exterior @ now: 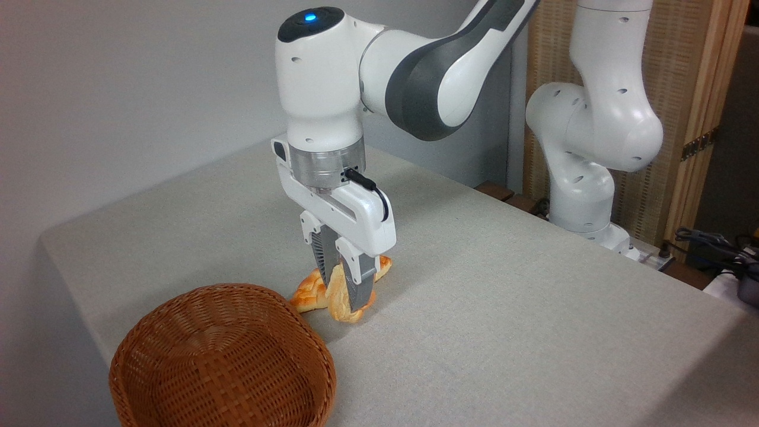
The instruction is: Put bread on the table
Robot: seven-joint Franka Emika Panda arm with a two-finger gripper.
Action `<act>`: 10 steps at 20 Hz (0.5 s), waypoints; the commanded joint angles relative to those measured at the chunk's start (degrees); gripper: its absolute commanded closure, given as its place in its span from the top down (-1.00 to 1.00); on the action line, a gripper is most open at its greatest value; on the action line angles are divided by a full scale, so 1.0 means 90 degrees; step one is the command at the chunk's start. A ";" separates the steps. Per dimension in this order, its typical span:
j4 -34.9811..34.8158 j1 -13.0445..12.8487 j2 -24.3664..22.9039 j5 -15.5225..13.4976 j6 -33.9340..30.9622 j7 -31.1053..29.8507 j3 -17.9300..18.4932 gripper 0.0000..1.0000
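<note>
Your tool [343,293] is clamping the pale bun [339,302] low at frame centre, nearly touching the counter [504,308] beside the braided loaf [309,295]; you're nearing release.

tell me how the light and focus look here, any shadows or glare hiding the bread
Camera view: soft, even light, no glare on the table. A faint shadow falls beside the basket and under the gripper. The bread is fairly sharp but partly hidden by the fingers, not by shadow. The background at right looks slightly soft.
</note>
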 commanded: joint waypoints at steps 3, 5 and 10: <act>0.0012 -0.0011 0.0014 -0.0048 0.0024 0.0152 0.0030 1.00; 0.0012 -0.0011 0.0014 -0.0048 0.0024 0.0152 0.0030 1.00; 0.0411 -0.0021 -0.0016 -0.0174 0.0014 0.0045 -0.0029 1.00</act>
